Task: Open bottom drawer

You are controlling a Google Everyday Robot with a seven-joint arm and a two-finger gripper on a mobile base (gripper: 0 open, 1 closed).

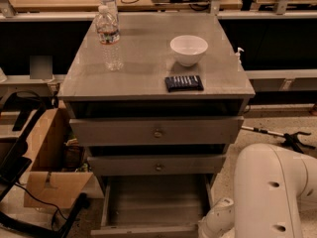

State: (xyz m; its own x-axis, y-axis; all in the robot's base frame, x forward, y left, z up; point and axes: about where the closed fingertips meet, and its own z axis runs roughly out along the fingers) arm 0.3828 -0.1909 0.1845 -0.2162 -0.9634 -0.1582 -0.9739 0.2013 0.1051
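The bottom drawer of the grey cabinet stands pulled out, showing its plain grey inside; its front panel runs along the lower frame edge and its knob is out of view. Above it are the mid-sized drawer front and the tallest drawer front, each with a small round knob. My white arm fills the lower right corner next to the open drawer. The gripper itself is out of view below the frame.
On the cabinet top stand a water bottle, a white bowl and a dark flat packet. An open cardboard box and black cables lie on the floor at left. A workbench runs behind.
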